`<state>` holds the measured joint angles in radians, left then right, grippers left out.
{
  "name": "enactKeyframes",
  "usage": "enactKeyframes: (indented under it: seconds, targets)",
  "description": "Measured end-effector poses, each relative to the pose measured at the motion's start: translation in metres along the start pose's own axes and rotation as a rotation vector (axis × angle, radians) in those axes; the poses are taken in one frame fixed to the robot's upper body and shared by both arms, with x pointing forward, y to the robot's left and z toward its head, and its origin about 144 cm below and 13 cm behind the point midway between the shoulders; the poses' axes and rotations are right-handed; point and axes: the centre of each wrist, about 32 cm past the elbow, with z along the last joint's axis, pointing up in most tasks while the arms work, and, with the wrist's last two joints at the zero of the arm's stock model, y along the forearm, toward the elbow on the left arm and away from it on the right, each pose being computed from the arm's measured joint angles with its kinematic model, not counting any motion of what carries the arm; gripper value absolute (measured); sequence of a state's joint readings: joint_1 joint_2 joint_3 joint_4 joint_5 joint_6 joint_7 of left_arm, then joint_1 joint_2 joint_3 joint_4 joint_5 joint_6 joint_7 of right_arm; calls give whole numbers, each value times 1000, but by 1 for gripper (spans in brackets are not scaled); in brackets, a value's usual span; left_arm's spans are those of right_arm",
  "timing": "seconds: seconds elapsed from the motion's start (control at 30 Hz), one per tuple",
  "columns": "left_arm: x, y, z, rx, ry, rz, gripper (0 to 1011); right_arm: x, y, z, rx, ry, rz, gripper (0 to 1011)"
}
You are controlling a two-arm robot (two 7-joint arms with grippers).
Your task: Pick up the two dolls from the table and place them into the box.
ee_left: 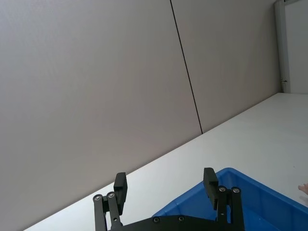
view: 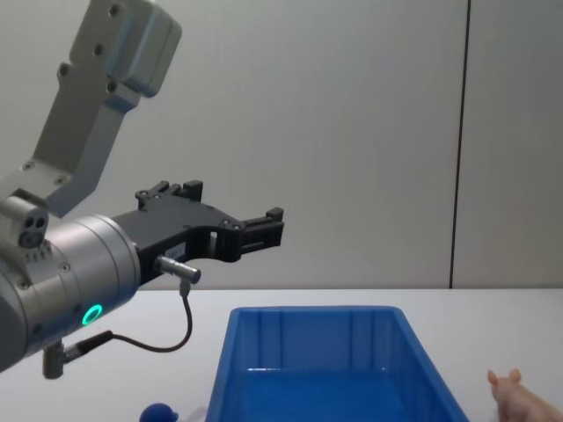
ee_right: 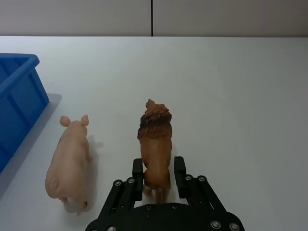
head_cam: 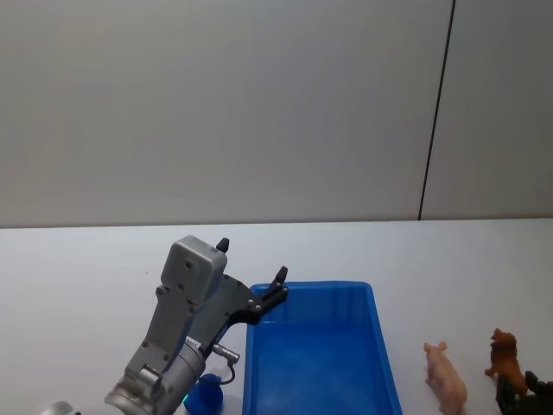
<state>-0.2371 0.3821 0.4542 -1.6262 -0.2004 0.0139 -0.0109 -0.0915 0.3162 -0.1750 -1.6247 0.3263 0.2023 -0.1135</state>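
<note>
Two dolls stand right of the box (head_cam: 328, 285): the pink pig (ee_right: 70, 159) nearest it, the brown lion (ee_right: 154, 130) beyond, with the right gripper (ee_right: 158, 161) closing around its rump. It looks light, stiff and slick, so the flanks suit. Above the box's far left corner the left gripper (ee_left: 164, 175) hangs spread wide.

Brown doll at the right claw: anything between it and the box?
Yes: the pink doll stands on the table between the brown doll, at the right claw, and the box, touching neither. A straight slide would likely hit it; lifting over should clear.
</note>
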Motion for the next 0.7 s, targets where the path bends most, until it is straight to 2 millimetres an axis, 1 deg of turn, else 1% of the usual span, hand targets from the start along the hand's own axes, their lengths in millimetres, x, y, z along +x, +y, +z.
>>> enactKeyframes:
  seconds: [0.1, 0.13, 0.2, 0.4, 0.7]
  targets:
    - [0, 0, 0, 0, 0, 0, 1001, 0, 0, 0, 7, -4, 1, 361]
    - [0, 0, 0, 0, 0, 0, 1001, 0, 0, 1, 13, -7, 2, 307]
    - [0, 0, 0, 0, 0, 0, 1001, -1, -1, 2, 22, -11, 5, 290]
    - [0, 0, 0, 0, 0, 0, 1001, -3, -2, 7, 62, -24, 21, 286]
    - [0, 0, 0, 0, 0, 0, 1001, -7, -2, 22, 155, -43, 93, 284]
